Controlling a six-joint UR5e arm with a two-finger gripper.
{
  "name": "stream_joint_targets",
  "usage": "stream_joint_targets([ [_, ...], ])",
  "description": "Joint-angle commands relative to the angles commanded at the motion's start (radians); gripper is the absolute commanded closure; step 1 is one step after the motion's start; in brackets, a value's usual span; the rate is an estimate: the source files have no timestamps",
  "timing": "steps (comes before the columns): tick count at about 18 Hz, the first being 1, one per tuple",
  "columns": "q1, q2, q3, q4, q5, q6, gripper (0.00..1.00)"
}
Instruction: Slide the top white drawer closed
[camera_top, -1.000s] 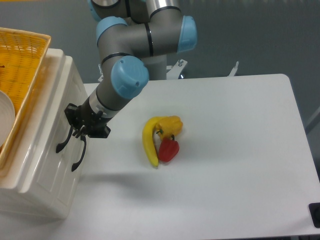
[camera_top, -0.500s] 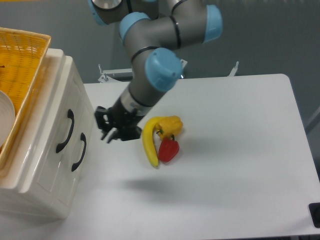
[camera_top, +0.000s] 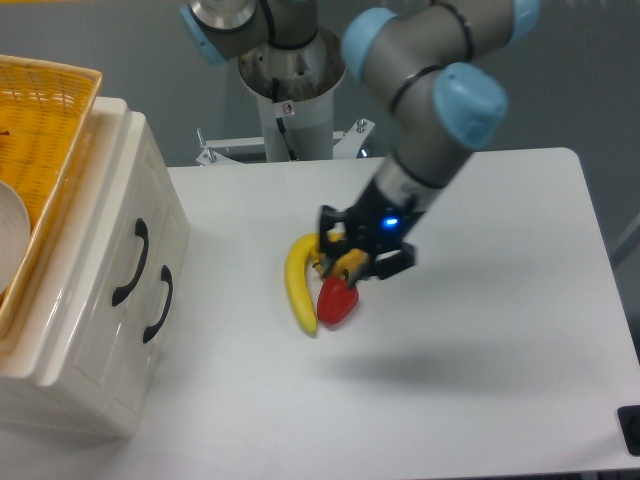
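Observation:
The top white drawer (camera_top: 118, 235) sits flush in the white cabinet's front at the left, and its black curved handle (camera_top: 130, 262) is free. My gripper (camera_top: 338, 252) hangs over the middle of the table, well to the right of the cabinet and touching no part of it. Its black fingers are open, pointing mostly down, with nothing held. They hover above the yellow pepper (camera_top: 347, 262), which shows between them.
The lower drawer handle (camera_top: 158, 303) is just below the upper one. A yellow woven basket (camera_top: 45, 120) with a white dish rests on the cabinet top. A banana (camera_top: 298, 290) and a red pepper (camera_top: 337, 300) lie beside the yellow pepper.
The gripper left the top drawer's handle and swung right across the table to above the peppers. The drawer front has stayed flush.

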Motion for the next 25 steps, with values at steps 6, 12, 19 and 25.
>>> stream_joint_targets([
  [6, 0.115, -0.075, 0.012, 0.089, 0.083, 0.239, 0.31],
  [12, 0.103, -0.172, 0.038, 0.219, 0.331, 0.378, 0.0],
  [19, 0.114, -0.258, 0.087, 0.236, 0.427, 0.6, 0.0],
  [25, 0.111, -0.269, 0.106, 0.261, 0.428, 0.603, 0.0],
])
